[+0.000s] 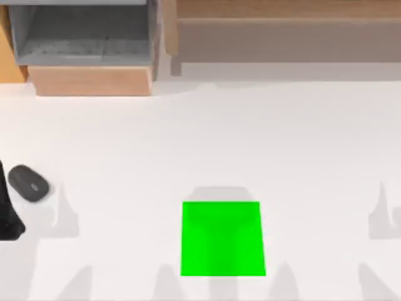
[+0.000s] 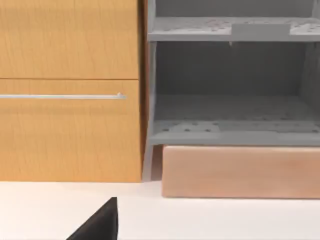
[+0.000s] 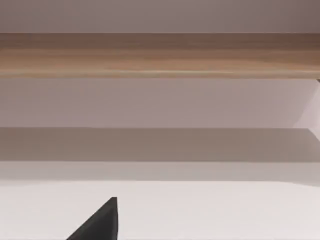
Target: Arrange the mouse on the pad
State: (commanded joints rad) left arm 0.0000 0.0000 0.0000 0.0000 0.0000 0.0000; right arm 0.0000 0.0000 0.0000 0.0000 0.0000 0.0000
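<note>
Currently the mouse (image 1: 27,182) lies on the white worktop (image 1: 200,144) near the left edge, well apart from the pad (image 1: 221,239), which sits flat near the front edge at about the middle. The left arm (image 1: 7,213) shows as a dark shape at the left edge, just beside the mouse. Left pincer (image 2: 100,224): one dark fingertip visible in the left wrist view, facing a wooden cabinet (image 2: 70,90) and grey shelf (image 2: 235,130); opening cannot be told. Right pincer (image 3: 100,224): likewise one fingertip, opening cannot be told.
</note>
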